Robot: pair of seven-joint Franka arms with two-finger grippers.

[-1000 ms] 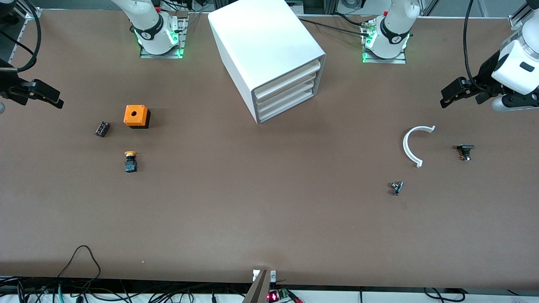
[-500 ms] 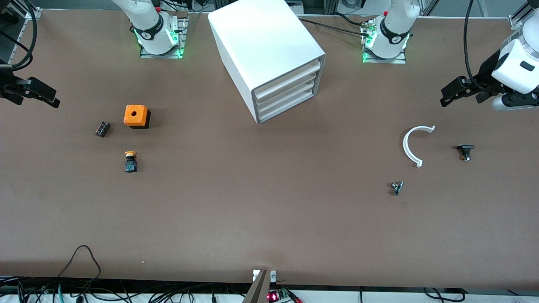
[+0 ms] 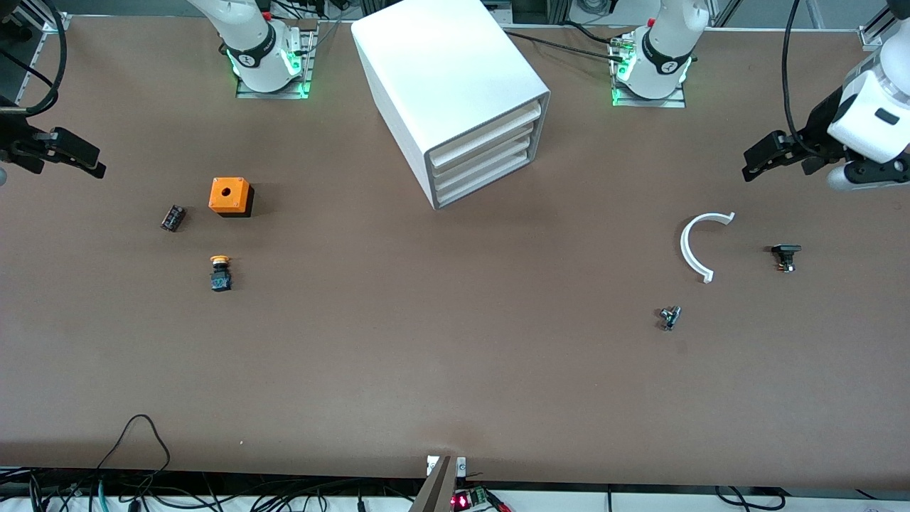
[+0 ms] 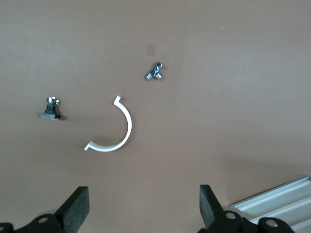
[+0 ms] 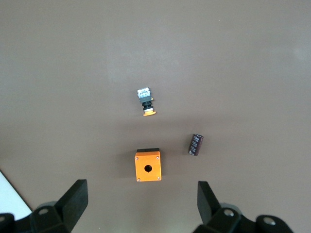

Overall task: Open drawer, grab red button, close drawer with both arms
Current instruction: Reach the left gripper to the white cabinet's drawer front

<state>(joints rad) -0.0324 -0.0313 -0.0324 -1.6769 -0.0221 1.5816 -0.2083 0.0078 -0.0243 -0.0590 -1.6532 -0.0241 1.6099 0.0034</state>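
With every drawer (image 3: 483, 153) shut, button unseen | left hand (image 4: 143, 213) apart | right hand (image 5: 141, 206) apart

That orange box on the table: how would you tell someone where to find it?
Start at the big white cabinet, then look toward the right arm's end of the table. The orange box sits there, with a dark cylinder beside it and a yellow-capped button nearer the camera. It alone is a bright orange cube with a round hole on top.
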